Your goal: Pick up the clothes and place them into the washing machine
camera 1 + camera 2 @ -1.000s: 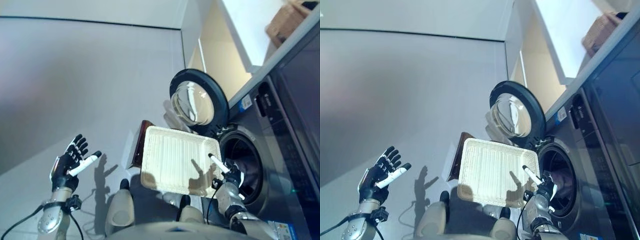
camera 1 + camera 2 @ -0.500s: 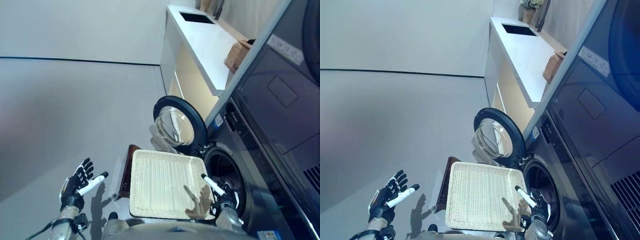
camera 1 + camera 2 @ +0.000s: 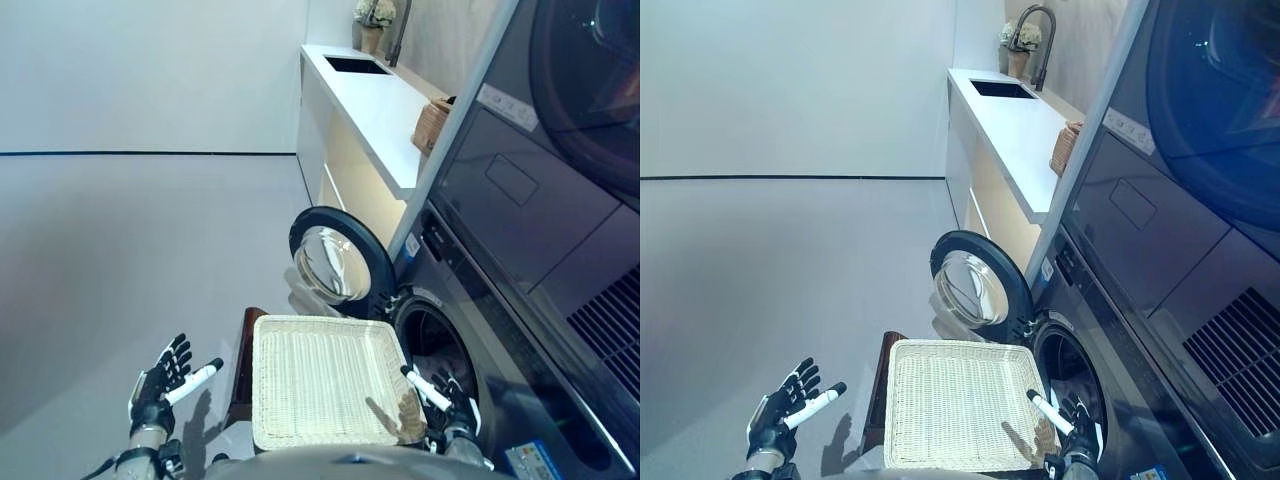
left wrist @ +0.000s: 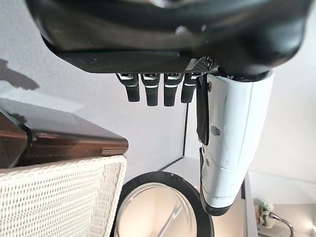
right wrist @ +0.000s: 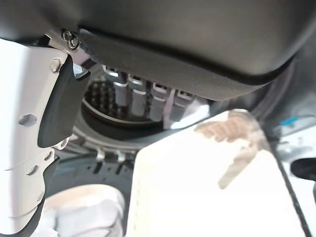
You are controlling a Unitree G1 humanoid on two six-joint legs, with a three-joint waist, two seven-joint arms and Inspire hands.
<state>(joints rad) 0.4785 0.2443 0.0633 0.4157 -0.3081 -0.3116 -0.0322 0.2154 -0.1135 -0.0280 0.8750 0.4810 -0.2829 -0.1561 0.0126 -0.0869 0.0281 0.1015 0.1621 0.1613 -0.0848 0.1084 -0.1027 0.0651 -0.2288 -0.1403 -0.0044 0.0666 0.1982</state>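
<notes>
The shallow white wicker basket (image 3: 322,380) rests on the low dark brown box (image 3: 243,370) beside the washing machine (image 3: 450,340); I see no clothes in it. The machine's round door (image 3: 335,262) stands open and its drum opening (image 3: 432,345) is dark. My left hand (image 3: 163,376) is open and empty, held out left of the box. My right hand (image 3: 442,398) is open and empty, at the basket's right edge before the drum. The basket's corner also shows in the left wrist view (image 4: 59,197).
A white counter (image 3: 375,105) with a sink, tap and small plant runs along the wall behind the machine. A wicker box (image 3: 432,122) sits on its near end. A second appliance (image 3: 560,120) is stacked above the washer. Grey floor (image 3: 130,250) spreads to the left.
The camera has tilted up, so the counter and upper appliance come into view. The basket has not moved on the box. Both hands stay open and empty.
</notes>
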